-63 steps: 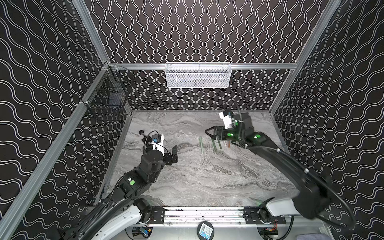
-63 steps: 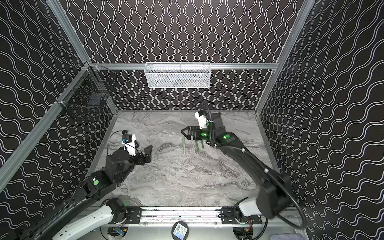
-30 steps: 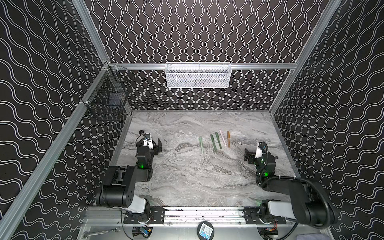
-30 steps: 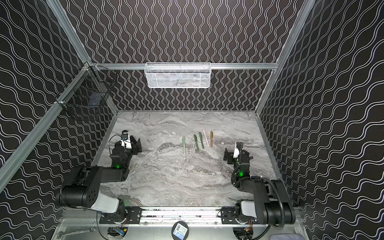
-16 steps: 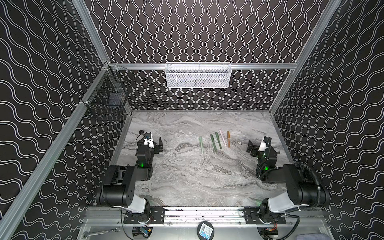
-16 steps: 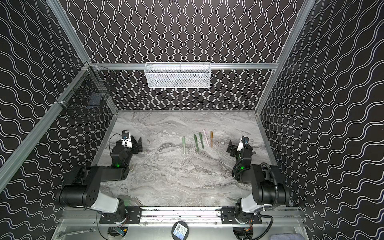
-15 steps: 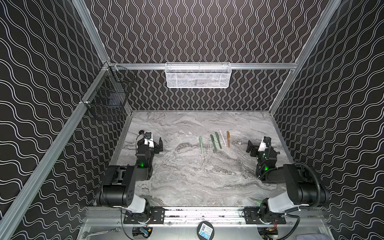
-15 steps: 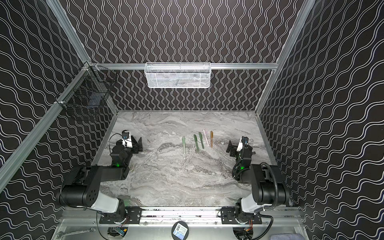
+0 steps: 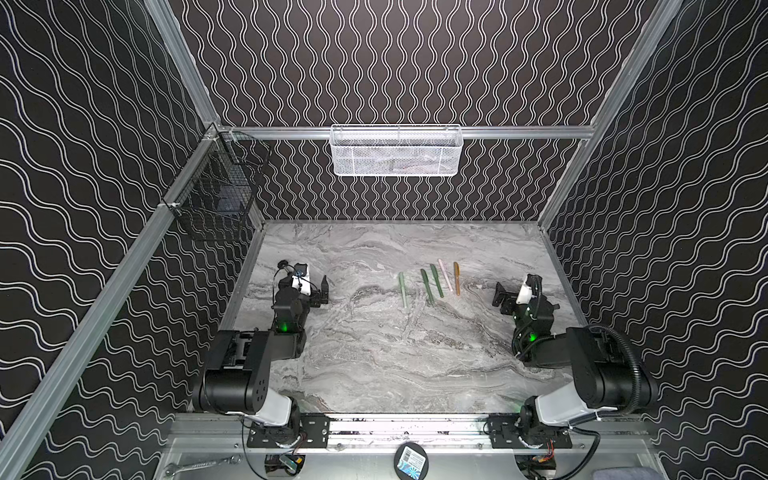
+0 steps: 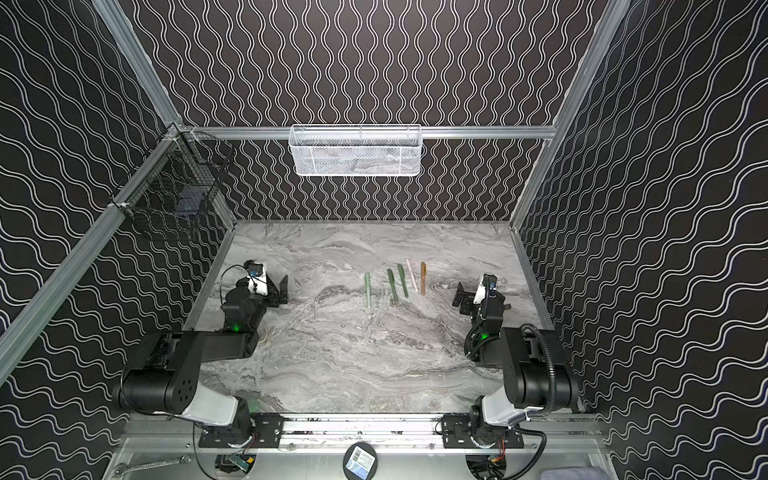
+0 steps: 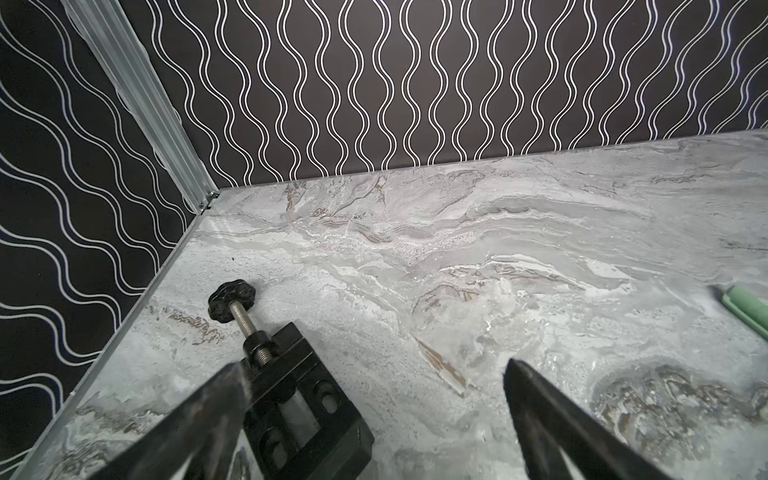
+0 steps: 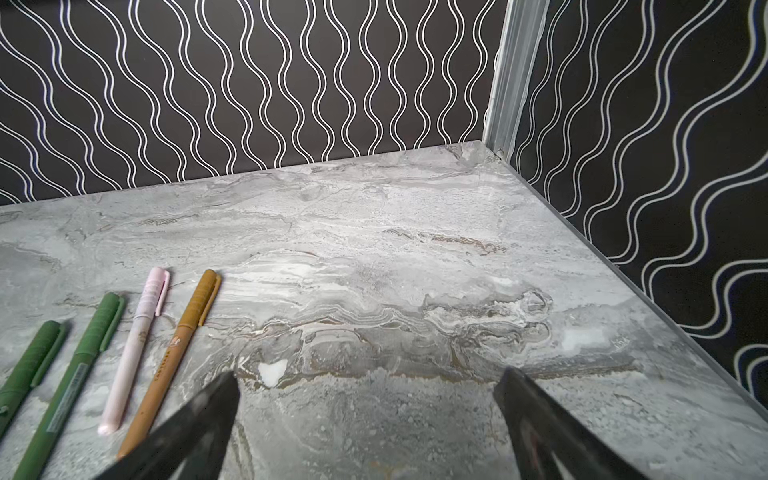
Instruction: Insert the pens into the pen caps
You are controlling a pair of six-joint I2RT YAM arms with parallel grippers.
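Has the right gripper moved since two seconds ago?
Yes: the right gripper has drawn back from above the pens toward the right wall.

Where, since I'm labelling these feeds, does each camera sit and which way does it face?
Both top views: high over the front rail, looking down toward the back wall; both arms, left hand, right hand and pens on the table.
Left wrist: on the left arm, facing the far left corner; its open fingers show, a black vise by one.
Right wrist: on the right arm, facing the far right corner; its open fingers show, four pens alongside.
Shared: top views, everything; wrist views, only table and back wall.
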